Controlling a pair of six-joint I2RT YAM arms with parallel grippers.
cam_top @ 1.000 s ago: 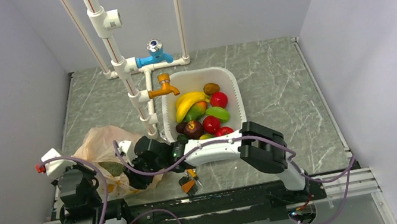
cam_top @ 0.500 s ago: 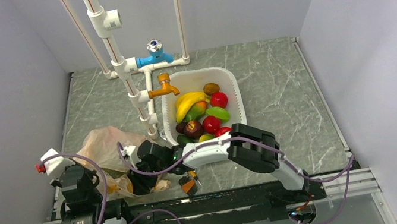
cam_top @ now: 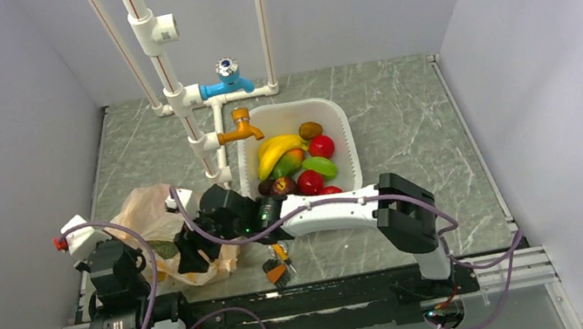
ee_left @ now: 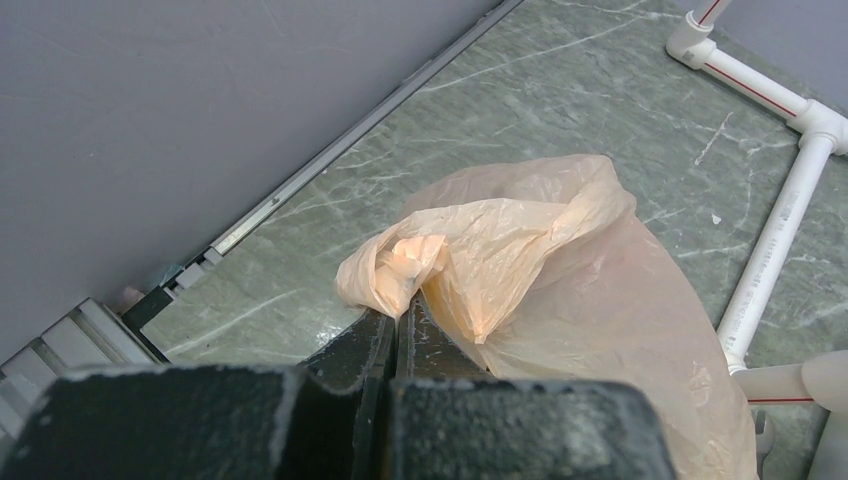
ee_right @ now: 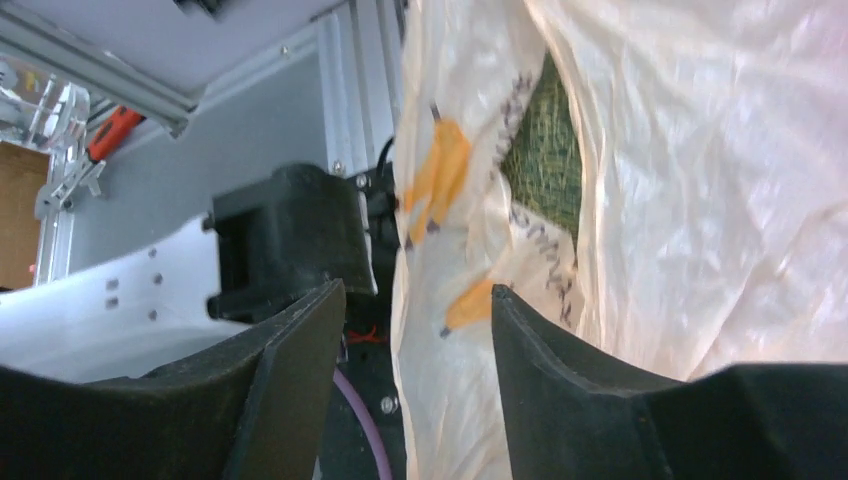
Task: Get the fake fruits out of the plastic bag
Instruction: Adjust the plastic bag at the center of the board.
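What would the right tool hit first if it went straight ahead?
The right tool would probably meet the plastic bag first, right between its open fingers; the green melon shows behind, depth unclear.

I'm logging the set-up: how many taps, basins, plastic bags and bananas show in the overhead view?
Taps: 2, the blue tap and the orange tap
White basin: 1
Plastic bag: 1
Banana: 1
Total: 5

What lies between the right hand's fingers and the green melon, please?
Only a fold of the plastic bag, printed with orange patches. The right wrist view shows it in the right hand's open gap, with the melon beyond.
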